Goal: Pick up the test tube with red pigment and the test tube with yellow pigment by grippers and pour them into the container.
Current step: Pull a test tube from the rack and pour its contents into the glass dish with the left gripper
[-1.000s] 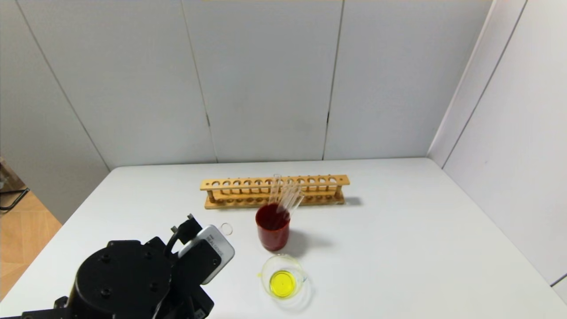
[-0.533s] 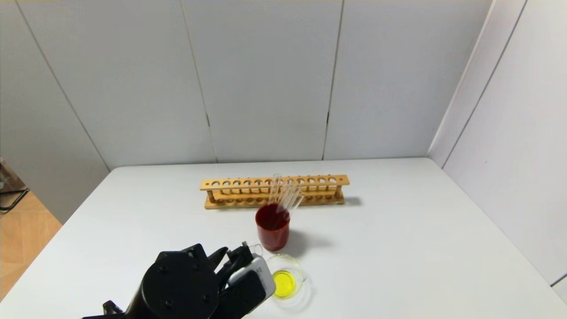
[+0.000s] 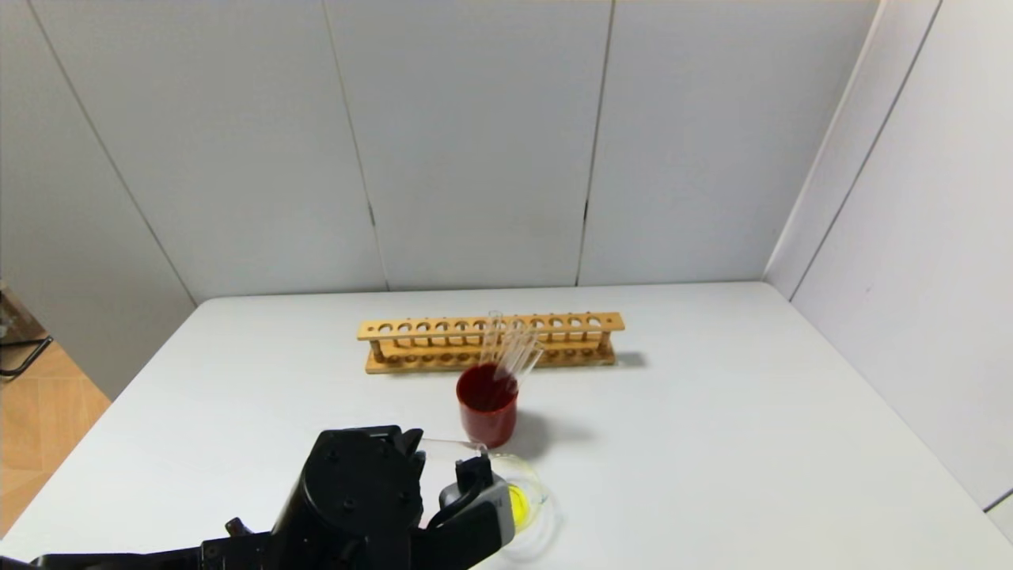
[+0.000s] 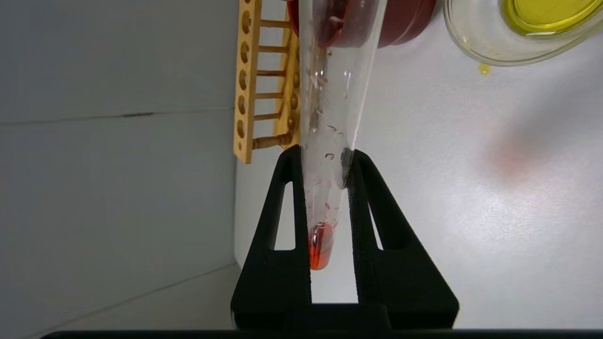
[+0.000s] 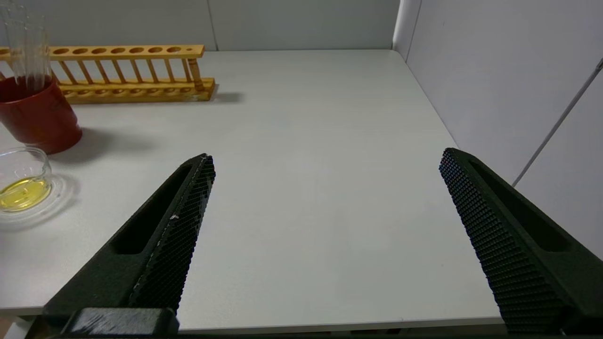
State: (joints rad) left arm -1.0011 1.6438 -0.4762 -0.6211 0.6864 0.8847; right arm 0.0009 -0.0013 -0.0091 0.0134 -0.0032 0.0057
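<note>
My left gripper (image 4: 325, 153) is shut on the test tube with red pigment (image 4: 330, 108), low on its length. A little red-orange liquid sits at its rounded end (image 4: 320, 247). In the head view the tube (image 3: 451, 441) lies almost level, its open mouth close to the far left rim of the container (image 3: 542, 495). The container is a low clear glass cup holding yellow liquid (image 4: 546, 14). The test tube with yellow pigment is out of view. My right gripper (image 5: 326, 157) stands open over the near right table edge, holding nothing.
An opaque dark red cup (image 3: 487, 412) stands just behind the container, with clear tubes (image 3: 514, 352) leaning in it. The wooden tube rack (image 3: 491, 340) lies farther back. A yellow drop (image 4: 484, 69) marks the table beside the container.
My left arm has shifted a little right and down, near the container. The red tube has tipped further, to nearly level, mouth toward the container.
</note>
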